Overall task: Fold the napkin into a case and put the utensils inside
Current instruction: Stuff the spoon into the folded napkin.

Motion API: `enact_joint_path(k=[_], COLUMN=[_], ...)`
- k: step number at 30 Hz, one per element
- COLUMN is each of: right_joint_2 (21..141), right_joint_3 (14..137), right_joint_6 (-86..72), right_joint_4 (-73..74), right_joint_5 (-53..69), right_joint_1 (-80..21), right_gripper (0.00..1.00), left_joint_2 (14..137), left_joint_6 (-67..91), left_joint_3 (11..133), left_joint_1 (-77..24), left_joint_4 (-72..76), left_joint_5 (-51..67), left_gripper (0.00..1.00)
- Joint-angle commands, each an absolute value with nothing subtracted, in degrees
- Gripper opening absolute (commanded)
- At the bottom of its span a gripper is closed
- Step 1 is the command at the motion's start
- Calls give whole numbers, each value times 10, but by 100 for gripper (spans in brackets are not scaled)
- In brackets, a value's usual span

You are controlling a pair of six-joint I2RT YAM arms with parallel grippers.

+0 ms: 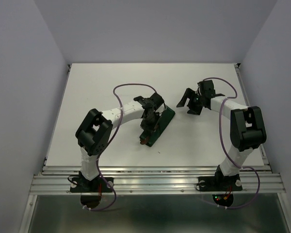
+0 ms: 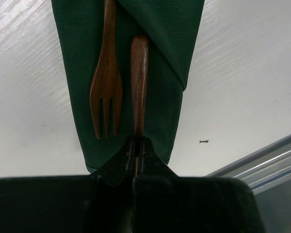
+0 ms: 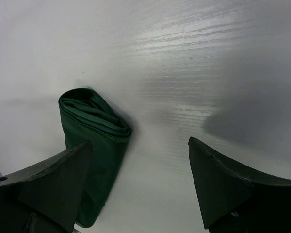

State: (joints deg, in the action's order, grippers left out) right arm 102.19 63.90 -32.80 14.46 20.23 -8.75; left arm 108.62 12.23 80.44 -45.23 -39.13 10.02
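On the desk (image 3: 208, 73), near its middle, folded napkin (image 2: 169, 39) with fork (image 2: 105, 92) lying along it, handle under the slanted flap. Left gripper (image 2: 137, 145) clenched on the spoon (image 2: 139, 82), parallel to the fork, seemingly to slide it into that pocket. Right gripper (image 3: 140, 179) released, hovering beside the napkin's far end, out of the way.
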Motion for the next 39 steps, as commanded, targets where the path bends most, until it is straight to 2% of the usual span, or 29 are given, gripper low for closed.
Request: enact_joint_path(k=[1,16,19,22,25,27,28,33,39], right_joint_2=[1004,997,1002,1019,1048,1065,1082,1128,1141], right_joint_3=[637,630,632,639,661,680,687,713,686], right_joint_6=[-330,-337,-343,-346,-352,-353,-354,-356,-374], right_joint_4=[120,109,97,85,82,77,79,76,47], right_joint_5=[209,214,216,215,215,214,214,214,228], right_joint_1=[-91,-91,-91,-91,-97,-103,-110,-133,-151], right_gripper=[85,84,81,72,54,47,41,35,27], left_joint_2=[1086,1146,1153,1158,1160,1160,1160,1161,1164], left_joint_6=[123,129,130,132,135,138,141,152,162], left_joint_3=[836,898,907,913,914,911,910,901,898], left_joint_1=[-458,-458,-457,-458,-457,-458,-457,-458,-458], left_joint_4=[-405,-410,-409,-407,-400,-395,-389,-367,-345], left_joint_5=[99,95,91,87,84,81,80,91,92], left_gripper=[0,0,0,0,0,0,0,0,0])
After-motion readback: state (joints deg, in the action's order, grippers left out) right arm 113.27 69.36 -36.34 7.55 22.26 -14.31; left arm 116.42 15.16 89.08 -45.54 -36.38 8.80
